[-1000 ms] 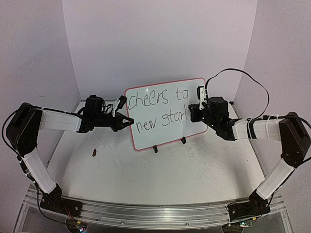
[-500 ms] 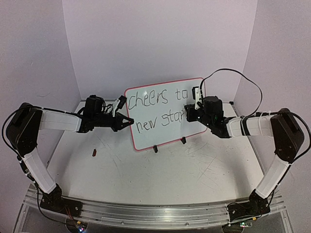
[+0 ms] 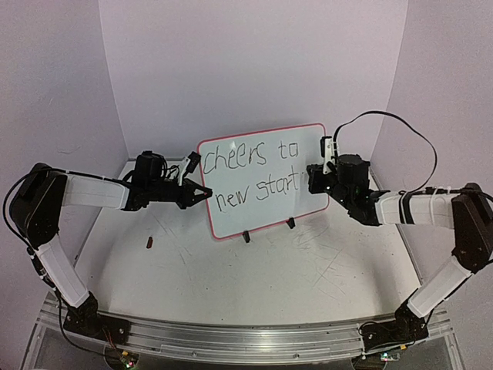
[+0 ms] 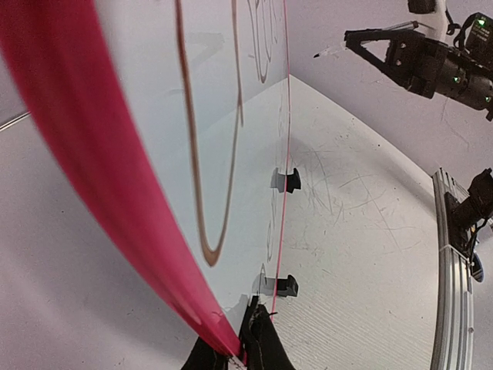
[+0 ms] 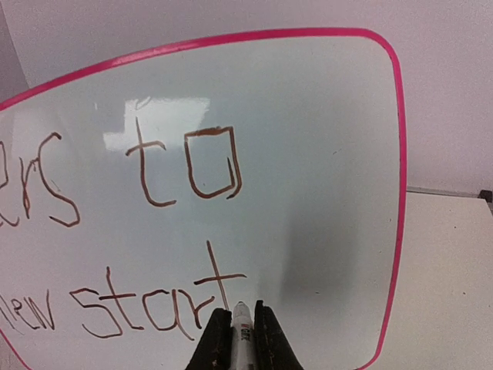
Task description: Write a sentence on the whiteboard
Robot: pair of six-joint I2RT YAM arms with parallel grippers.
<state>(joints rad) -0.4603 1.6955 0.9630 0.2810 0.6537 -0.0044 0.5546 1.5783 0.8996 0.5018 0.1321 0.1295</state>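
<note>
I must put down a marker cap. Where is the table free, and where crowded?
Free: the wide table stretch between the feet of the whiteboard and the near rail. Crowded: the board's left edge, clamped by the left gripper, and its right side, where the right gripper holds a marker. A small dark object lies front left.

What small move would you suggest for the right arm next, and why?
Probably slide the marker a touch right of the "t" and start an "s": the whiteboard reads "cheers to new start", bare space lies beyond it, and the left gripper grips its edge.
</note>
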